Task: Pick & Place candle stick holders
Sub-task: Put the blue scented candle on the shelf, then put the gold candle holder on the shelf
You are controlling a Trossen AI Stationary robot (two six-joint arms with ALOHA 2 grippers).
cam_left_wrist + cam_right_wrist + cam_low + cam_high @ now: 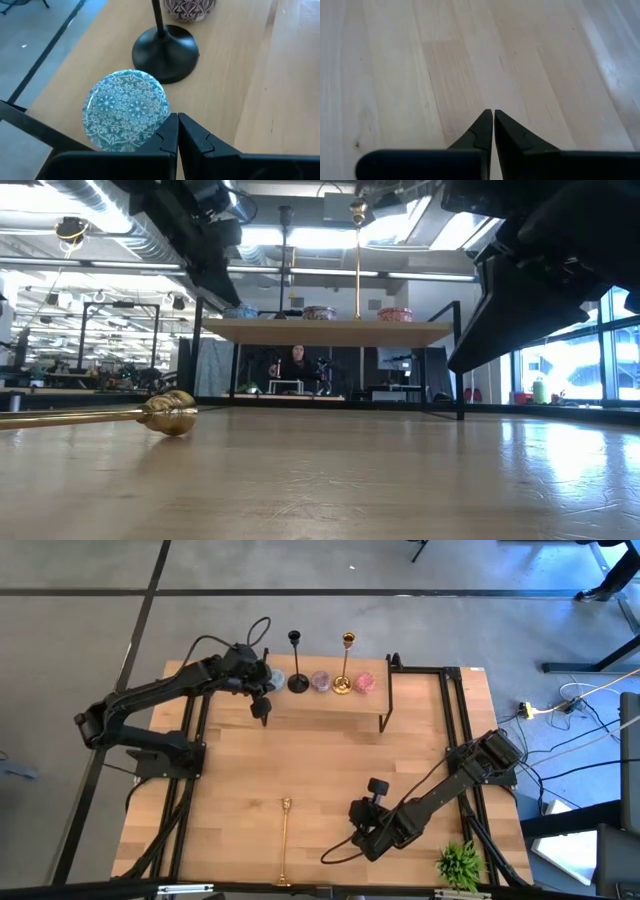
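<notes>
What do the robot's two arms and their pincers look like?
Both arms are dark, nearly black, built of chunky jointed sections. The left arm has a thin black cable looping above it; the right arm trails a black cable too. The left pincer and right pincer each have two flat, matte black fingers tapering to pointed tips.

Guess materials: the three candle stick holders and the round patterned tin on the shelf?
Lying gold candle stick holder: looks like polished brass-toned metal, with mirror highlights on its knob. Upright gold candle stick holder: same shiny gold look. Black candle stick holder: matte dark finish with soft sheen, probably painted metal. Round tin: teal-and-white printed lid, material unclear, perhaps tin or ceramic.
</notes>
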